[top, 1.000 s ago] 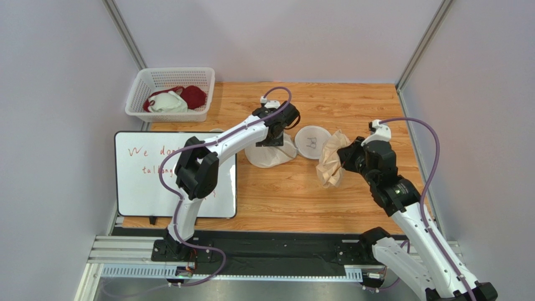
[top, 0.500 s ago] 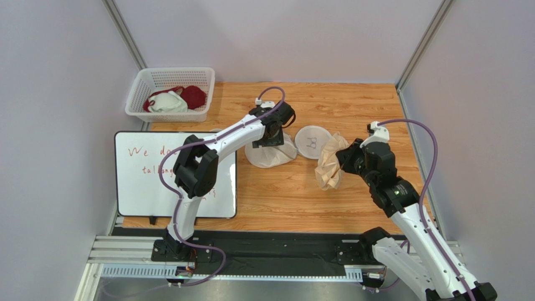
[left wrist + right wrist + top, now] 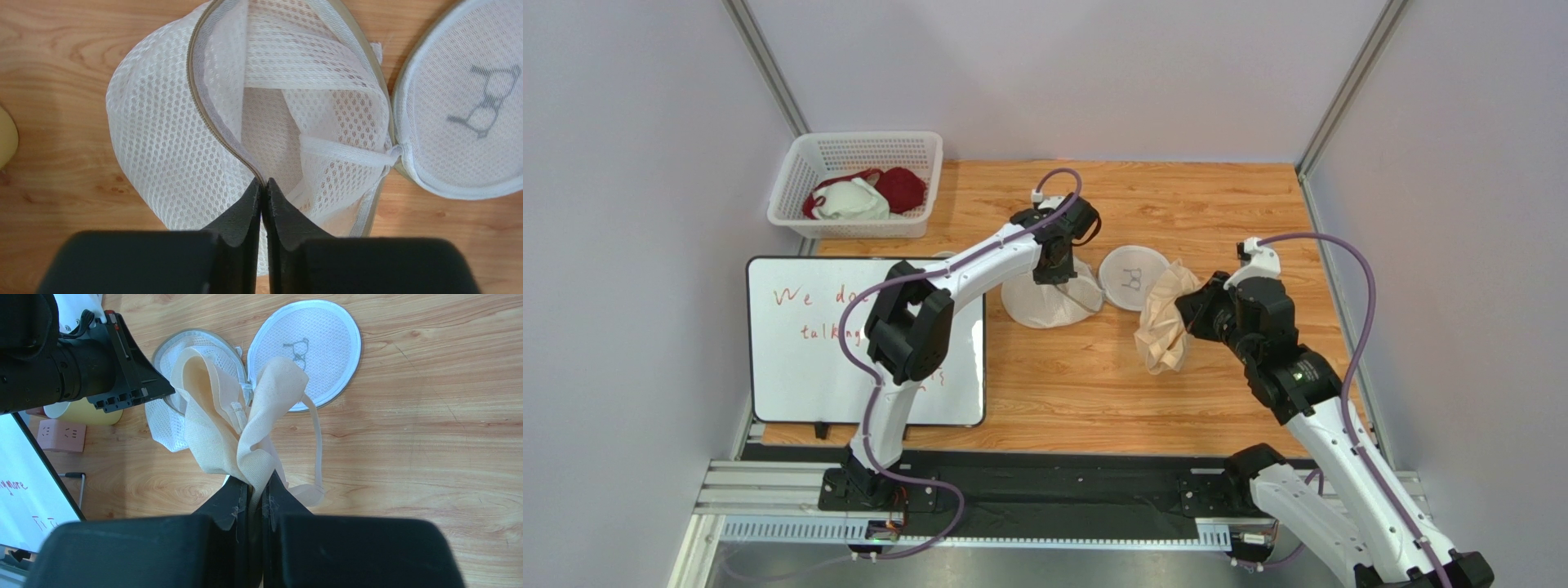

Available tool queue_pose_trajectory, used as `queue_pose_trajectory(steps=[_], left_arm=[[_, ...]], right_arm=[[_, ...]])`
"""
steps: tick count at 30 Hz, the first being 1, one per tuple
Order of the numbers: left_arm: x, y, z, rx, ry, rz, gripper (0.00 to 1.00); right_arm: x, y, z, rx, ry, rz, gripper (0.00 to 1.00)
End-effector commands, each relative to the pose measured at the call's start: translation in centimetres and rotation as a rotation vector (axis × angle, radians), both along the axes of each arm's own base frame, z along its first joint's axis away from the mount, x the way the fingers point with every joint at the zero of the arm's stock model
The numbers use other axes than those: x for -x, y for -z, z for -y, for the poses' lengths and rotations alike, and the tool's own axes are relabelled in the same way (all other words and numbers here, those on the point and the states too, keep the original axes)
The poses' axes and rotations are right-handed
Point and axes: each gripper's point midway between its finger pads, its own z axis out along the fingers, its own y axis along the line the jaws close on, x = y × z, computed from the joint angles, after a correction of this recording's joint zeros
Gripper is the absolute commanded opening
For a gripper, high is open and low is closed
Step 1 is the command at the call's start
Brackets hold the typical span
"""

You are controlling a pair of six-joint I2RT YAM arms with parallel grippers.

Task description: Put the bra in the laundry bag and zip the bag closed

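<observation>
Our right pincer (image 3: 255, 482) pinches the bra (image 3: 215, 429), its length pointing up-frame. Our left pincer (image 3: 264, 185) pinches the laundry bag (image 3: 153, 122) at its rim.

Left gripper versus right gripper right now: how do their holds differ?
The left gripper pinches the laundry bag by its zipper rim; the right gripper clamps the bra by a bunched fold. The left gripper's load is white mesh, gaping open and resting on the table; the right gripper's is beige fabric, crumpled, with a strap trailing. Shared: both have their jaws shut on soft fabric.
</observation>
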Motion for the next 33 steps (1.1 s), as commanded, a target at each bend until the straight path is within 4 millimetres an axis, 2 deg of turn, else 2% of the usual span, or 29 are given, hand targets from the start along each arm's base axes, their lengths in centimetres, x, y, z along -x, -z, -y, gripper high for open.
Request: queue_pose_trajectory(steps=[1,3,4,5,6,7,8,9,12,16,18,22,26,27,31,33], left_arm=[[-0.6,-1.9,2.3,0.067,0.154,0.038,0.01],[0.3,-1.8,3.3,0.112,0.230,0.015,0.00],[1.3,-2.7,4.2,0.168,0.292,0.007,0.00],[1.3,-3.5,5.2,0.224,0.324,0.033,0.00],[2.5,-2.4,5.0,0.244,0.344,0.002,0.00],[3.4,-4.0,5.7,0.296,0.379,0.024,0.00],[4.2,-5.0,6.9,0.367,0.437,0.031,0.00],[5.6,-5.8,7.2,0.390,0.472,0.035,0.00],[8.4,-7.8,8.5,0.432,0.568,0.047,0.00],[11.4,-9.7,10.1,0.483,0.654,0.068,0.00],[13.2,-9.4,10.8,0.479,0.695,0.059,0.00],[15.1,-8.1,11.0,0.439,0.740,0.050,0.00],[15.8,-6.3,10.1,0.393,0.734,0.034,0.00],[15.9,-6.1,10.0,0.392,0.736,0.031,0.00],[16.2,-5.2,9.9,0.392,0.756,0.022,0.00],[16.4,-5.5,9.8,0.396,0.767,0.034,0.07]], right_arm=[[0.3,-0.9,-0.7,-0.018,-0.058,0.019,0.00],[0.7,-0.6,-1.5,-0.052,-0.097,-0.006,0.00],[1.0,-0.3,-1.8,-0.082,-0.124,-0.026,0.00],[1.3,-0.3,-2.0,-0.110,-0.132,-0.034,0.00],[1.4,-0.4,-2.1,-0.132,-0.140,-0.038,0.00],[1.6,0.0,-2.1,-0.159,-0.157,-0.054,0.00],[1.7,0.0,-2.1,-0.180,-0.159,-0.060,0.00],[2.1,0.0,-2.4,-0.204,-0.190,-0.072,0.00],[2.3,0.6,-1.5,-0.264,-0.177,-0.102,0.00],[3.2,1.6,-2.3,-0.323,-0.218,-0.152,0.00],[3.5,1.8,-2.7,-0.349,-0.237,-0.170,0.00],[3.5,1.2,-2.5,-0.349,-0.230,-0.162,0.00],[2.8,0.6,-0.2,-0.237,-0.135,-0.148,0.00],[2.4,-0.2,0.4,-0.213,-0.107,-0.122,0.00],[2.0,-0.4,0.1,-0.222,-0.120,-0.133,0.00],[2.1,0.1,-0.4,-0.239,-0.148,-0.144,0.00]])
